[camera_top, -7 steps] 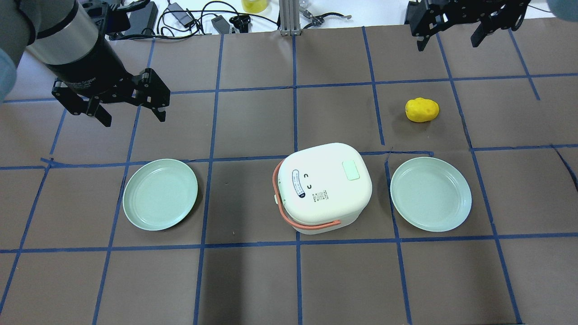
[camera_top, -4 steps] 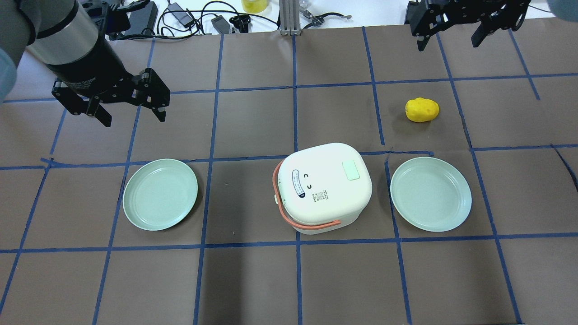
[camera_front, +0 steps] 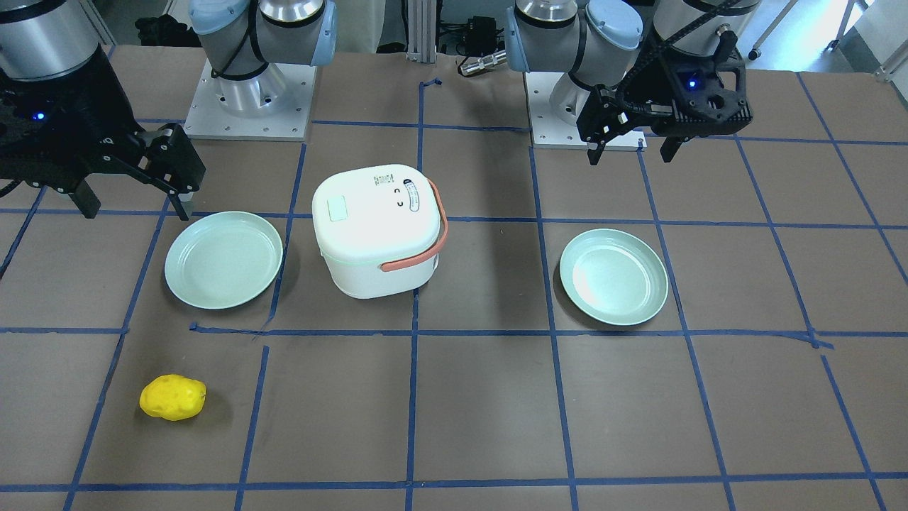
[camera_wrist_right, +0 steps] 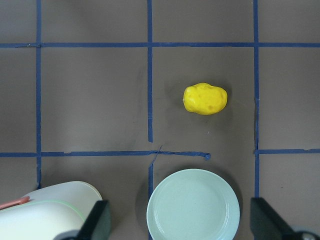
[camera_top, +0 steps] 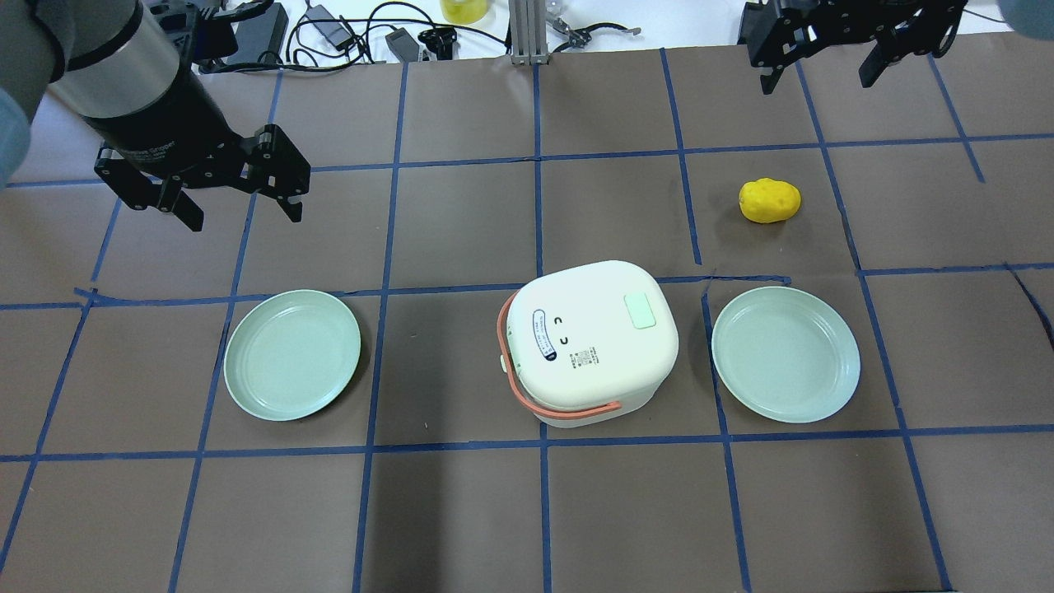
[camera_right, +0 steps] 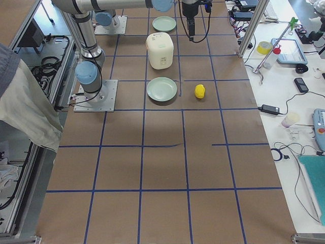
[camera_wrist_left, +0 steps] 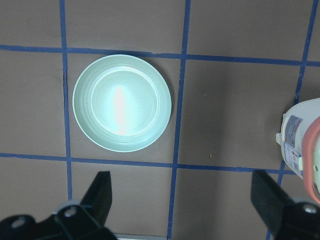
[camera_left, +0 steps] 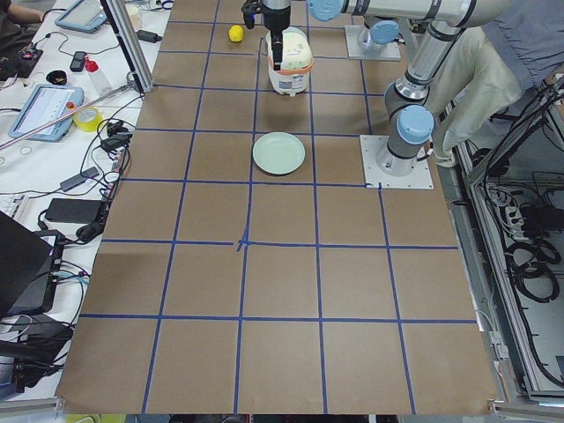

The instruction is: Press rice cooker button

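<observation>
The white rice cooker (camera_top: 589,342) with an orange handle stands mid-table; its pale green button (camera_top: 640,311) is on the lid's right side, and it also shows in the front view (camera_front: 338,209). My left gripper (camera_top: 245,216) is open and empty, hanging above the table at the far left, well away from the cooker. My right gripper (camera_top: 817,81) is open and empty at the far right. The left wrist view shows the cooker's edge (camera_wrist_left: 302,145); the right wrist view shows its corner (camera_wrist_right: 50,210).
A green plate (camera_top: 292,354) lies left of the cooker and another plate (camera_top: 785,354) lies right of it. A yellow potato-like object (camera_top: 769,200) lies beyond the right plate. Cables and devices (camera_top: 346,33) sit along the far table edge.
</observation>
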Action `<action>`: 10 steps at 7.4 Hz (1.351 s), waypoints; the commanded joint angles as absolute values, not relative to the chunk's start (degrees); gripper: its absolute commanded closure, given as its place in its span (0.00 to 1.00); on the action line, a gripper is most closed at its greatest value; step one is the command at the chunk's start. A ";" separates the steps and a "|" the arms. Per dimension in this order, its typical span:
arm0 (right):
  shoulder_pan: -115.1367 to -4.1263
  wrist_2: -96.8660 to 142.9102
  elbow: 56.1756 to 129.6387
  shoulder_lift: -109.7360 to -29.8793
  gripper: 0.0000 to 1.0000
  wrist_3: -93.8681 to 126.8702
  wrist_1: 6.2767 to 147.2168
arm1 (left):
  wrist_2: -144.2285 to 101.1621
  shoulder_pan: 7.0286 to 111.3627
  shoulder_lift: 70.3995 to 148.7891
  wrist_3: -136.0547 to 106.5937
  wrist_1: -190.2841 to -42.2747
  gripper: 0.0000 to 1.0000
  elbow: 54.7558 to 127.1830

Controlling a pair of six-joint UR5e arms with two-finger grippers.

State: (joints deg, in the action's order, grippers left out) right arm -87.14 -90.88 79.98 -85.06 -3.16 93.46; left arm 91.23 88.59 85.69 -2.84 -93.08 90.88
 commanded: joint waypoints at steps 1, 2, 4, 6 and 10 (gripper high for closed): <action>-87.10 -90.88 79.98 -85.08 0.00 -3.16 93.43 | 91.23 88.59 85.69 -2.81 -93.08 0.00 90.88; -87.10 -90.88 79.98 -85.08 0.00 -3.25 93.43 | 91.23 88.59 85.69 -2.90 -93.08 0.00 90.88; -87.19 -90.97 80.07 -85.08 0.00 -3.16 93.34 | 91.23 88.59 85.69 -2.90 -93.08 0.00 90.88; -87.36 -90.62 80.85 -85.17 0.08 -3.16 93.17 | 91.23 88.59 85.69 -2.81 -93.08 0.00 90.88; -95.67 -88.77 90.94 -87.45 0.67 3.83 92.72 | 91.23 88.59 85.69 -2.81 -93.08 0.00 90.88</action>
State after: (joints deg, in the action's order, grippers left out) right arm -91.75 -88.83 87.69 -87.28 0.35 92.74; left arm 91.23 88.59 85.69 -2.82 -93.08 90.88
